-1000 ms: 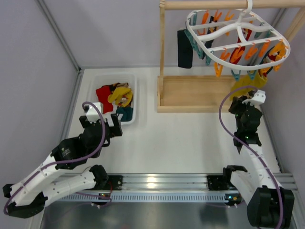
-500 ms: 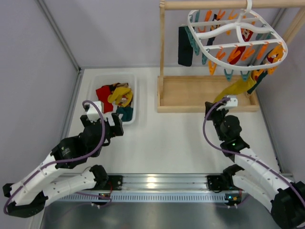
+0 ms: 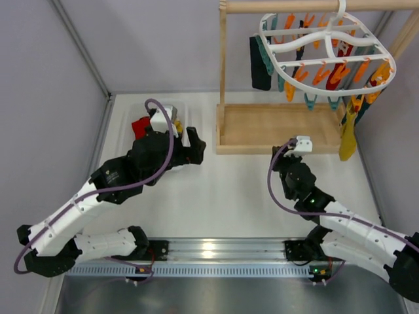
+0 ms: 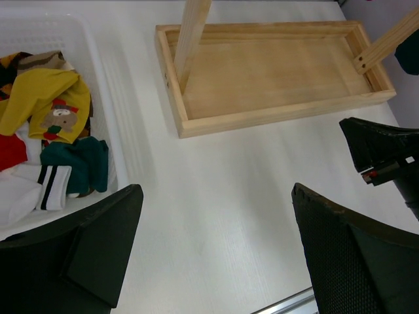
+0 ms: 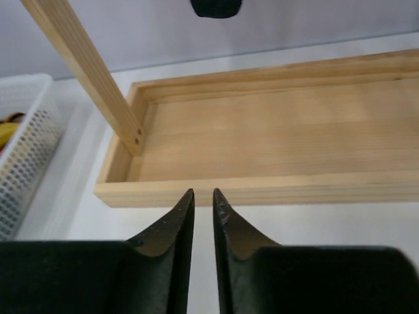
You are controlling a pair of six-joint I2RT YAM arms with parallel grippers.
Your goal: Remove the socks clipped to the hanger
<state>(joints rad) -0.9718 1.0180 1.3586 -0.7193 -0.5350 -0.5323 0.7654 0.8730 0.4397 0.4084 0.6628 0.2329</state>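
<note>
The white hanger [image 3: 327,40] hangs from the wooden rod at the top right, with orange and teal clips. A dark sock [image 3: 260,53] hangs at its left; its tip shows in the right wrist view [image 5: 216,6]. A mustard yellow sock [image 3: 347,136] hangs straight down at its right edge, with a red sock [image 3: 338,70] among the clips. My right gripper [image 3: 288,156] [image 5: 203,193] is slightly open and empty, low in front of the wooden tray. My left gripper [image 3: 191,147] [image 4: 216,193] is wide open and empty over the table, between the bin and the tray.
A white bin [image 4: 105,98] with several loose socks [image 4: 46,98] stands at the left, partly under my left arm. The wooden stand's tray [image 3: 275,127] [image 4: 275,72] [image 5: 275,131] and upright post [image 3: 222,59] stand under the hanger. Grey walls close both sides.
My right gripper moved left, away from the yellow sock, which now hangs straight from the hanger. My left arm swung up and right over the bin.
</note>
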